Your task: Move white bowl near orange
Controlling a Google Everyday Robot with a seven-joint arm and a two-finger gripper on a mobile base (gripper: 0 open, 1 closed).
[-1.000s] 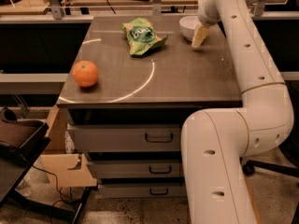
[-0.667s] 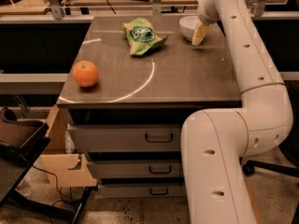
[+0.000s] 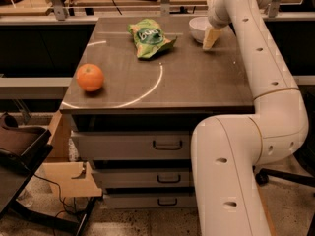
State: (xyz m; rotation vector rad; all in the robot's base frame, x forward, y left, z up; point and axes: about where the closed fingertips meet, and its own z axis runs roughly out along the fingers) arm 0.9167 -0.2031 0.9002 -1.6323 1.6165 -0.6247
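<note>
The white bowl [image 3: 197, 28] sits at the far right of the grey tabletop [image 3: 197, 82]. The orange [image 3: 90, 77] rests near the table's front left corner, far from the bowl. My gripper [image 3: 210, 36] hangs from the white arm at the bowl's right rim, low over the table and touching or nearly touching the bowl. The arm hides the bowl's right side.
A green snack bag [image 3: 149, 38] lies at the back middle of the table, between bowl and orange. A white arc is painted on the tabletop. Drawers [image 3: 167, 145] sit below the top. A cardboard box [image 3: 64, 173] and a dark chair [image 3: 17, 144] stand at the lower left.
</note>
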